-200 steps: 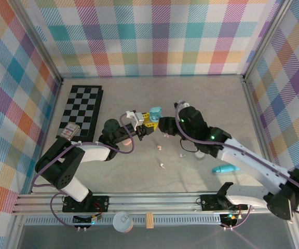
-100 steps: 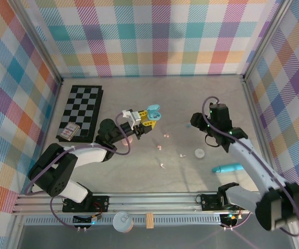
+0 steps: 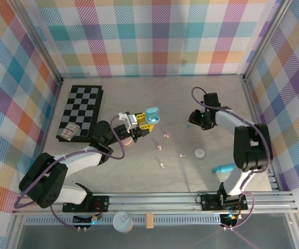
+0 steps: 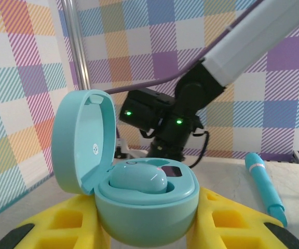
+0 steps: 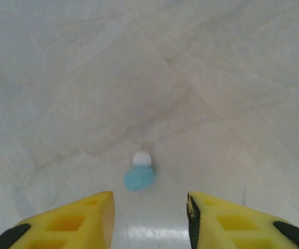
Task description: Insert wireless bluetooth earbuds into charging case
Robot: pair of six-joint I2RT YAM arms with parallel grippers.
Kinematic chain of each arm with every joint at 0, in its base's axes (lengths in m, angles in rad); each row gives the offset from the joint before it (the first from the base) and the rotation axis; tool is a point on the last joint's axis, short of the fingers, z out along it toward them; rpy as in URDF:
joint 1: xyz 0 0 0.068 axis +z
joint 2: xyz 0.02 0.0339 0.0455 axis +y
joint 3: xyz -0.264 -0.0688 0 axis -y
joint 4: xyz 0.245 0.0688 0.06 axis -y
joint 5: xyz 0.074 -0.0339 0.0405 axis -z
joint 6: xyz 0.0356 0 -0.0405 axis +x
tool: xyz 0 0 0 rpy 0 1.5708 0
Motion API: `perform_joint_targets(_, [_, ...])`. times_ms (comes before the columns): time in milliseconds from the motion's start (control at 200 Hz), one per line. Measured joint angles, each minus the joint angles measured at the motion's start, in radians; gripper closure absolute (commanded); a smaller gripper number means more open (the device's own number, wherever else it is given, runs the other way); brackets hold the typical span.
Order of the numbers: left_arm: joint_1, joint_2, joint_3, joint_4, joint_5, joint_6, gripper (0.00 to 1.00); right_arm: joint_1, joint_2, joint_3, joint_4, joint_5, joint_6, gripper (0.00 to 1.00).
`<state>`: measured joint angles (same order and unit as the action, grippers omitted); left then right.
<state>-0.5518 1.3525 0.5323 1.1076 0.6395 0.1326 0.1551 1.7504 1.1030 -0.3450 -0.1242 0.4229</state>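
My left gripper point(image 4: 147, 231) is shut on an open turquoise charging case point(image 4: 148, 202), held off the table with its lid point(image 4: 79, 140) tipped up to the back. One light blue earbud point(image 4: 138, 178) sits in the case. From above, the case point(image 3: 151, 114) is near the table's centre. My right gripper point(image 5: 149, 215) is open and low over the table, with a light blue earbud with a white tip point(image 5: 139, 175) lying just ahead of its fingertips, apart from both. Pink earbuds point(image 3: 165, 136) and white earbuds point(image 3: 181, 154) lie loose mid-table.
A white round case point(image 3: 199, 153) and a long turquoise tube point(image 3: 226, 168) lie at the right front. A chessboard point(image 3: 82, 109) with a small box point(image 3: 69, 132) at its near corner lies at the left. Checked walls close off three sides.
My right arm has pulled away from the held case, swung to the back right and come down by the light blue earbud. The left gripper has kept hold of the case, shifting slightly.
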Motion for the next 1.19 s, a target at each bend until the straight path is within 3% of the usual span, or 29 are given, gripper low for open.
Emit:
perform_joint_targets(285, [0.000,-0.006,-0.005,-0.039,0.003,0.005,0.70,0.000,0.212,0.212,-0.038,-0.024,-0.024,0.74])
perform_joint_targets(435, [0.000,-0.029,-0.005,-0.068,0.003,0.020,0.70,0.000,0.264,0.235,-0.054,-0.058,-0.037,0.81])
perform_joint_targets(630, [0.000,-0.039,-0.005,-0.088,0.003,0.029,0.70,-0.004,0.267,0.233,-0.077,-0.076,-0.051,0.86])
perform_joint_targets(1195, [0.000,-0.039,-0.019,-0.086,0.005,0.040,0.69,-0.005,0.144,0.069,-0.092,-0.079,-0.066,0.85])
